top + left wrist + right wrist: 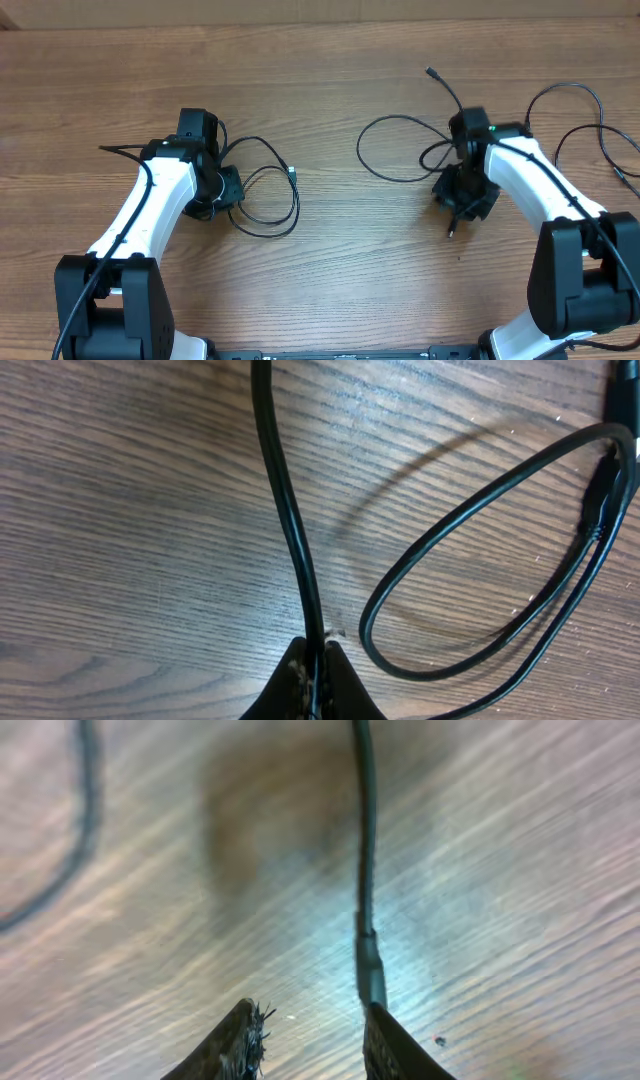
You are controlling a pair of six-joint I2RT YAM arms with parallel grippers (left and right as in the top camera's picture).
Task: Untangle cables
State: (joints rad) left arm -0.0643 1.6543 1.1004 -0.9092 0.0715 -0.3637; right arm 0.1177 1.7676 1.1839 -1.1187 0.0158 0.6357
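The wooden table (320, 60) bore everything, and the left gripper (315, 678) served as the mark for every place told here. The left arm (150, 210) reached out from the near edge and bent down over that gripper, while the right arm (540, 180) stood well apart from it, across the table. Of the cables, one cord (287, 520) was pinched between the left gripper's closed jaws, probably to anchor it so that the slack beside it could be drawn open. In the left wrist view its long axis ran straight out from the fingertips and leaned a little leftward farther off. Just beside the left gripper, on the side toward the right arm, a loose loop (296, 205) lay flat on the wood; whether it was the same cord as the pinched one I could not tell. The second cable (360, 152) lay well apart from the left gripper, curled in an open ring by the right arm, so the two looked largely separated. The right gripper (310, 1038) hung over it with jaws parted and holding nothing, seemingly poised to seize the free end. That small plug (370, 970) lay just beside one finger (392, 1045), pointing back at the right gripper, its cord running straight away
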